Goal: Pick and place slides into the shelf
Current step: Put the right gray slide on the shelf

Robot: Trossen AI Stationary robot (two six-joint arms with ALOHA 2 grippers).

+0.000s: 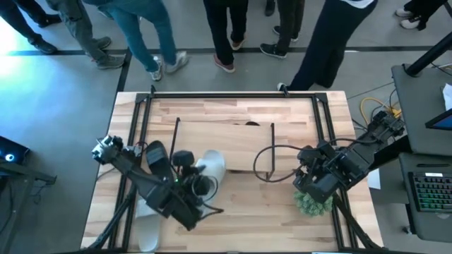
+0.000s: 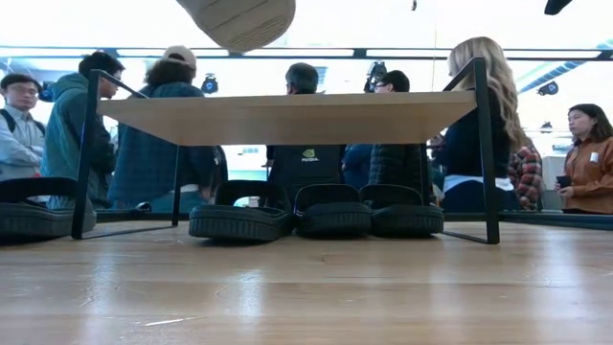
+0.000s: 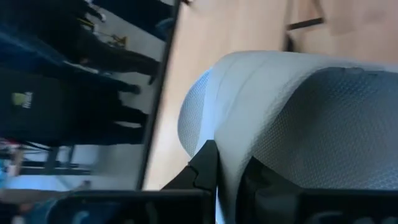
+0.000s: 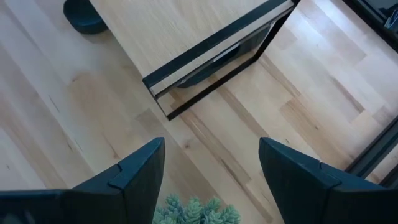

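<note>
My left gripper (image 1: pixel 200 173) is shut on a pale grey-white slide (image 1: pixel 213 165), held in the air off the shelf's left near corner; the low view shows that slide (image 2: pixel 239 19) high above the shelf (image 2: pixel 287 117). Three black slides (image 2: pixel 330 213) stand on their soles under the shelf's board. A fourth black slide (image 1: pixel 157 156) lies left of the shelf. The other pale slide (image 1: pixel 148 231) lies near the table's near edge. My right gripper (image 4: pixel 211 168) is open, hovering above the table right of the shelf (image 1: pixel 222 141). My left gripper pinches the pale slide between its two fingers (image 3: pixel 208 167), at a smooth white edge band (image 3: pixel 227 137) next to a dotted surface. The fingers come at it from the table's left. The slide is lifted clear of the table, well above the shelf's board.
A small green plant (image 1: pixel 312 204) sits under my right gripper, also in the right wrist view as the plant (image 4: pixel 193 211). A black frame (image 1: pixel 233 95) runs around the table. Several people stand beyond the far edge. Bare wood lies in front of the shelf.
</note>
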